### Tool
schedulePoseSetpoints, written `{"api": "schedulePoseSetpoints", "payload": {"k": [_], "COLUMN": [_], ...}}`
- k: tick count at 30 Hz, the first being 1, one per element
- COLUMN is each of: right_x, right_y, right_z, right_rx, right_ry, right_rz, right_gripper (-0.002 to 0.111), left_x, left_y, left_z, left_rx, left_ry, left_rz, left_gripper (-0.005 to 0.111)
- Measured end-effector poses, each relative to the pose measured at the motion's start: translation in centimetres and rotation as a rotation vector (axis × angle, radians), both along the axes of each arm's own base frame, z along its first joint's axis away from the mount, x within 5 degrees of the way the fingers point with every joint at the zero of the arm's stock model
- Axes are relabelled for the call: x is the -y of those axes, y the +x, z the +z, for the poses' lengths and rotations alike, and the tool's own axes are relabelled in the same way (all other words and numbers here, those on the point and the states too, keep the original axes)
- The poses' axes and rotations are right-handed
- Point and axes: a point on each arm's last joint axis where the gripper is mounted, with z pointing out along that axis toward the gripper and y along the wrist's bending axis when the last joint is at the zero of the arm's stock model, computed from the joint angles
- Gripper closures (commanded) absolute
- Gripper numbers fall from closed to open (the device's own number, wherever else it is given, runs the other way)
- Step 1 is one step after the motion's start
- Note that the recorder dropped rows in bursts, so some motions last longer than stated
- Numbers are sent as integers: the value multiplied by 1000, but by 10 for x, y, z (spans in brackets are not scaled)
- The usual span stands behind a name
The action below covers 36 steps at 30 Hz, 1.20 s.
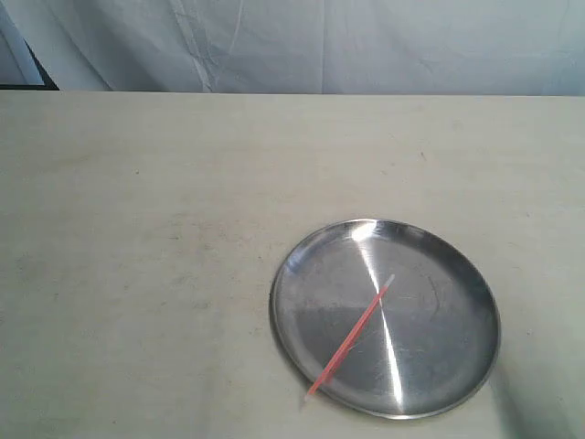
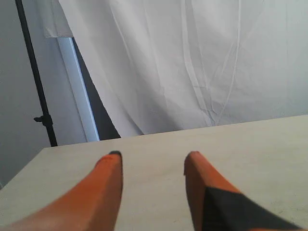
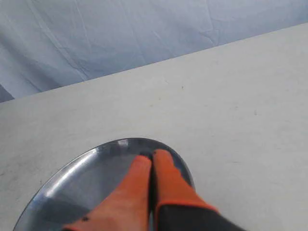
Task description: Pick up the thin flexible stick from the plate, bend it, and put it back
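A thin orange-red stick [image 1: 352, 337] with a pale tip lies straight and diagonal on the round silver plate [image 1: 448, 366], its lower end reaching over the near-left rim. Neither gripper shows in the exterior view. In the left wrist view my left gripper [image 2: 153, 155] stands open over bare table, nothing between its orange fingers. In the right wrist view my right gripper [image 3: 152, 155] is shut, its orange fingers pressed together above the plate [image 3: 72, 178], holding nothing. The stick is not visible in either wrist view.
The pale table [image 1: 146, 256] stretches left of and behind the plate. A white cloth backdrop [image 1: 302, 46] hangs along the far edge. A black stand pole [image 2: 36, 82] rises beyond the table's corner in the left wrist view.
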Motion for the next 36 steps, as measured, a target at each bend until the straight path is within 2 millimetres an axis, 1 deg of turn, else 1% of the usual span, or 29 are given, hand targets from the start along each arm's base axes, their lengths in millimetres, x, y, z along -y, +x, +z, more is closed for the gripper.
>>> {"api": "schedulePoseSetpoints", "payload": {"k": [5, 7, 11, 16, 19, 21, 22, 24, 25, 26, 27, 28, 29, 30, 31, 32, 33, 34, 36], "right_x": [0, -1, -1, 7, 12, 12, 10, 5, 2, 1, 1, 1, 0, -3, -10, -22, -37, -53, -71], "right_y": [0, 1, 2, 2, 1, 1, 1, -5, -7, 2, 11, 29, 53, 79, 103, 127, 149, 168, 182], "right_z": [1, 4, 15, 33, 36, 36, 40, 66, 91, 111, 119, 124, 125, 121, 112, 101, 89, 70, 50], "right_rx": [9, 38, 148, 333, 374, 371, 367, 397, 414, 336, 258, 114, -55, -223, -379, -486, -554, -622, -676], "right_ry": [5, 44, 216, 513, 707, 744, 724, 482, 270, 57, -36, -169, -290, -408, -530, -618, -688, -721, -754], "right_rz": [-1, -3, -21, -102, -150, -155, -136, -56, -28, -14, -7, 12, 60, 147, 309, 504, 700, 865, 1003], "right_gripper": [108, 108, 108, 108, 108, 109, 109, 109, 109, 109, 109, 109, 109, 109, 109, 109, 109, 109, 109], "left_x": [0, 0, 0, 0, 0, 0, 0, 0, 0, 0, 0, 0, 0, 0, 0, 0, 0, 0, 0], "left_y": [0, 0, 0, 0, 0, 0, 0, 0, 0, 0, 0, 0, 0, 0, 0, 0, 0, 0, 0], "left_z": [0, 0, 0, 0, 0, 0, 0, 0, 0, 0, 0, 0, 0, 0, 0, 0, 0, 0, 0], "left_rx": [0, 0, 0, 0, 0, 0, 0, 0, 0, 0, 0, 0, 0, 0, 0, 0, 0, 0, 0], "left_ry": [0, 0, 0, 0, 0, 0, 0, 0, 0, 0, 0, 0, 0, 0, 0, 0, 0, 0, 2], "left_rz": [0, 0, 0, 0, 0, 0, 0, 0, 0, 0, 0, 0, 0, 0, 0, 0, 0, 0, 0], "left_gripper": [65, 65, 65, 65, 65, 65, 65, 65, 65, 65, 65, 65, 65, 65, 65, 65, 65, 65, 65]}}
